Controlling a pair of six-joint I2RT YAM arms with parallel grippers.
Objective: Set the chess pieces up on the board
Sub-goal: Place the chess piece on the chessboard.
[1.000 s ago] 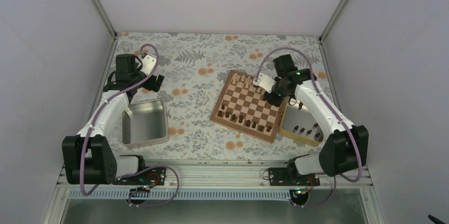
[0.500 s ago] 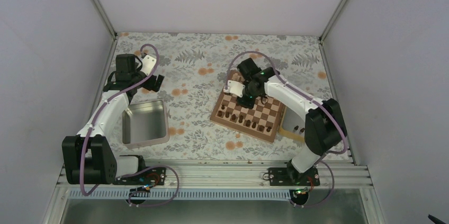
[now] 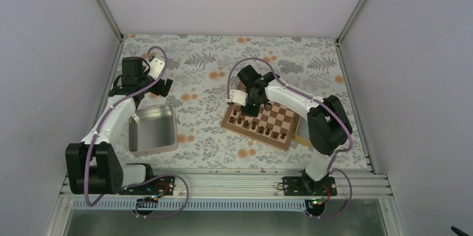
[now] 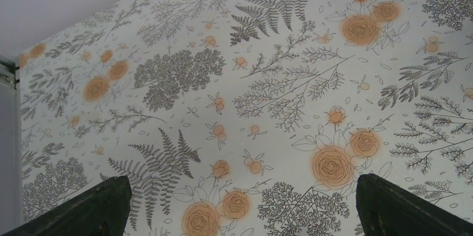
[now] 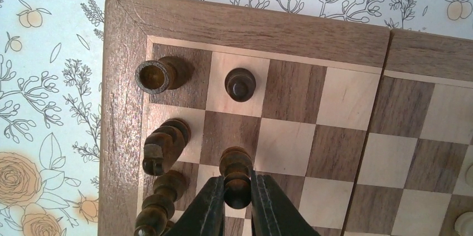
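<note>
Your right hand [image 5: 237,194] is pinched narrowly on a dark pawn [image 5: 236,166], one finger on each side of its stem, near a corner of the board [image 5: 251,21]. You cannot tell whether the pawn's base touches its square. Down the edge column stand a dark rook [image 5: 153,76] on the corner square, then a knight [image 5: 162,145], then another dark piece [image 5: 159,205]. A second pawn [image 5: 240,83] stands just beside the rook. Your left hand [image 4: 240,191] hangs wide open above the floral table [image 4: 234,80], near the metal tin [image 3: 151,130] and well apart from the board.
</note>
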